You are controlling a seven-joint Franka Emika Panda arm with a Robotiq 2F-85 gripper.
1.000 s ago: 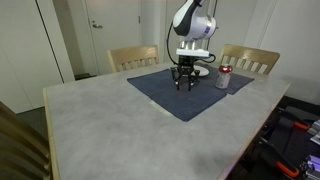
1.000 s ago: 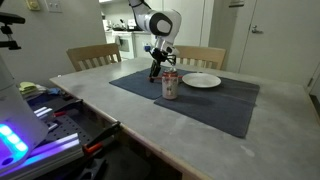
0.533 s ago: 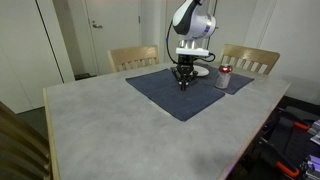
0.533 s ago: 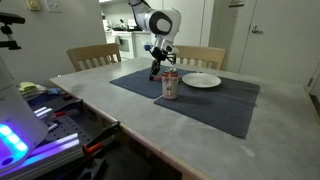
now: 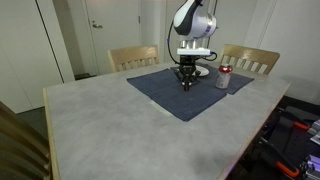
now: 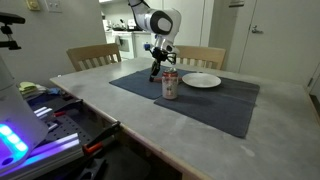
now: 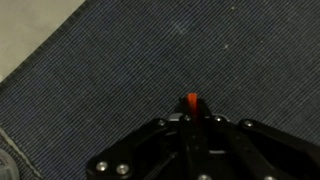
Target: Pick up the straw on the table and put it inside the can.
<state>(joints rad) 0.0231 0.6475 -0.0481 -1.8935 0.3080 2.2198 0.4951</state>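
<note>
In the wrist view my gripper (image 7: 190, 112) is shut on the red straw (image 7: 190, 101); only a short red end shows between the black jaws, over the dark blue placemat (image 7: 120, 70). In both exterior views the gripper (image 5: 185, 84) (image 6: 155, 74) points down at the placemat (image 5: 180, 95) (image 6: 200, 100), its tips at the mat's surface. The red and silver can (image 5: 223, 76) (image 6: 170, 85) stands upright on the mat, apart from the gripper. The straw is too thin to make out in the exterior views.
A white plate (image 6: 201, 80) (image 5: 199, 70) lies on the mat beside the can. The grey speckled table (image 5: 100, 130) (image 6: 110, 110) has wooden chairs (image 5: 133, 58) (image 5: 250, 60) along its far side. Equipment with cables (image 6: 50, 120) sits off one table edge.
The jaws have closed from part open to shut around the straw. The arm has stayed in the same place over the mat.
</note>
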